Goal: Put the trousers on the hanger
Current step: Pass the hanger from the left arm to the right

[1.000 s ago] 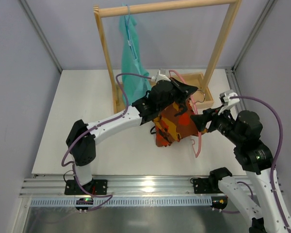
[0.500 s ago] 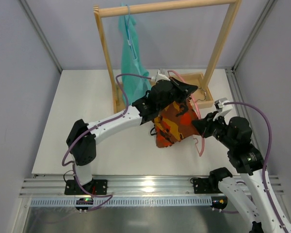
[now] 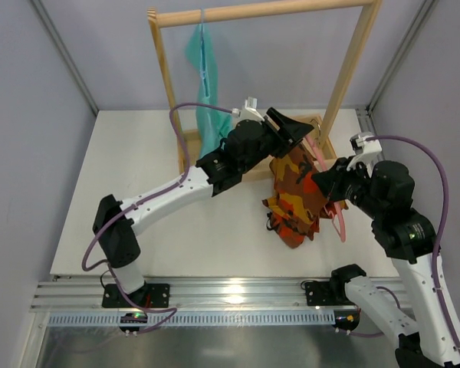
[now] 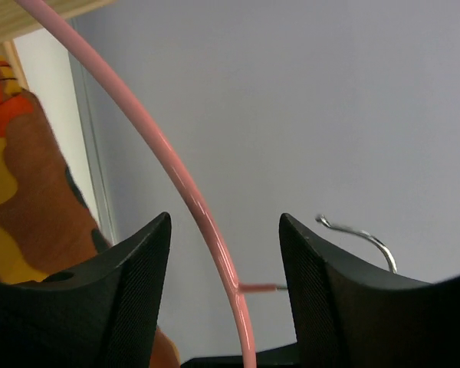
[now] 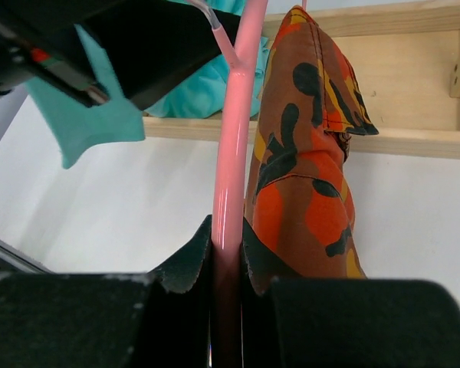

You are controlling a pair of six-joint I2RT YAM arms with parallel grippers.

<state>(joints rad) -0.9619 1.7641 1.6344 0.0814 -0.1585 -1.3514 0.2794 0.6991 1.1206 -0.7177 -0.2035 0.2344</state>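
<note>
One smooth pink hanger [image 5: 234, 115]: right jaws clamp it; left jaws gape around its curved rod.

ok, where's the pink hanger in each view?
Top external: hanger right of centre, its pink end poking out beside the trousers.
Left wrist: hanger curves from top left to bottom centre, inside the open left gripper.
Right wrist: hanger runs vertically at centre, clamped in the right gripper.
Shared landmark: the trousers, in all three.
</note>
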